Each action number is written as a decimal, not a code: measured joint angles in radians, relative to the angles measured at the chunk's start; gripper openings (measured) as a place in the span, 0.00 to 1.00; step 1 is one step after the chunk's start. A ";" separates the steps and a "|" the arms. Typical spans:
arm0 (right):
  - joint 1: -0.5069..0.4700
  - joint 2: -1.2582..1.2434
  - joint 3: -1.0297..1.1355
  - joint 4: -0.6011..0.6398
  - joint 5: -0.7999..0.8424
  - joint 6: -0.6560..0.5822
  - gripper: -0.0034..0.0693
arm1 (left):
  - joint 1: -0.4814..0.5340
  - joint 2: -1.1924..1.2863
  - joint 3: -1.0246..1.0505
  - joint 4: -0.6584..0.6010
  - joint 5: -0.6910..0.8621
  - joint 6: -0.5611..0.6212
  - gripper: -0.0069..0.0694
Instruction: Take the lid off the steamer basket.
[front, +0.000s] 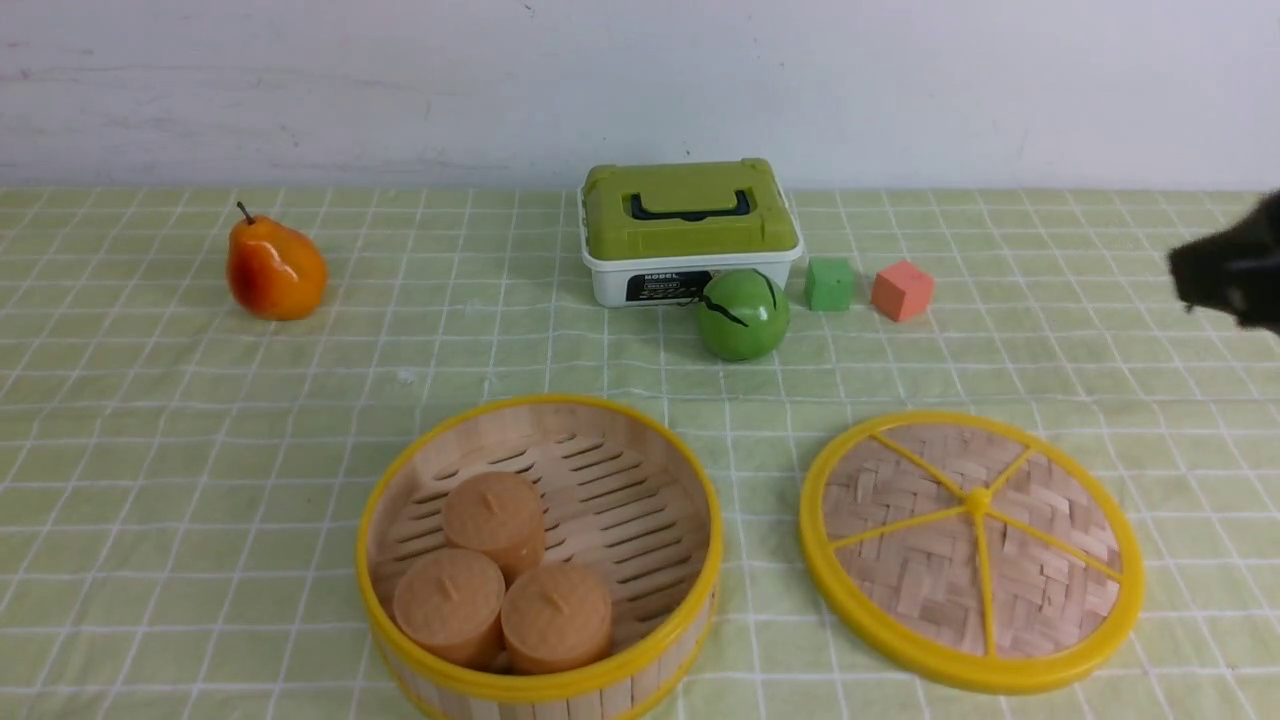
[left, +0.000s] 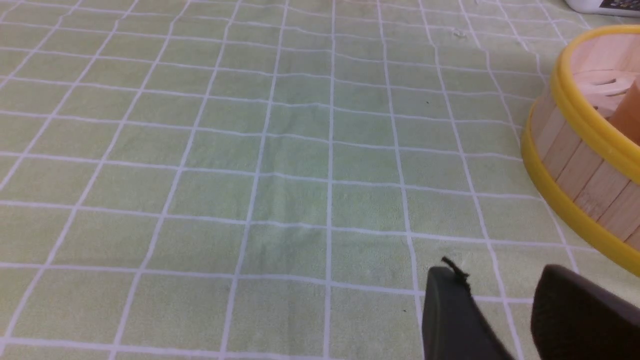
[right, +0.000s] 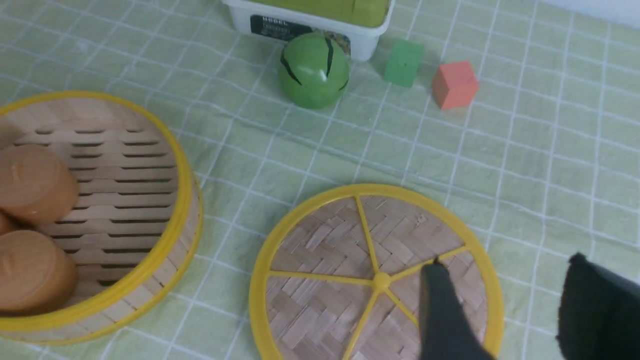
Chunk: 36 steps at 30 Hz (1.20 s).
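Slatted steamer basket (front: 545, 402), flat woven lid (front: 940, 570); left end effector (left: 500, 280), right end effector (right: 505, 265) parted

On the bench (front: 150, 450), near to me, the steamer basket (front: 540, 687) stands at the left. The lid (front: 930, 560) lies flat at its right, apart from it. Three cakes (front: 497, 515) sit close together in the basket. Behind, at the middle, stands a box (front: 690, 215), with a ball (front: 743, 315) just before it. Right of the box are a cube (front: 830, 284) and then a second cube (front: 902, 290). A pear (front: 276, 268) is far left. My right fingers (front: 1225, 265) hang at the far right, apart from the lid.
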 joint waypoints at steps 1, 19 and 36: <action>0.000 -0.012 0.008 0.000 -0.001 0.000 0.37 | 0.000 0.000 0.000 0.000 0.000 0.000 0.40; 0.000 -0.484 0.349 -0.016 -0.020 0.004 0.01 | 0.000 0.000 0.000 0.000 0.000 0.000 0.40; -0.012 -0.709 0.929 -0.044 -0.770 -0.043 0.03 | 0.000 0.000 0.000 0.000 0.000 0.000 0.40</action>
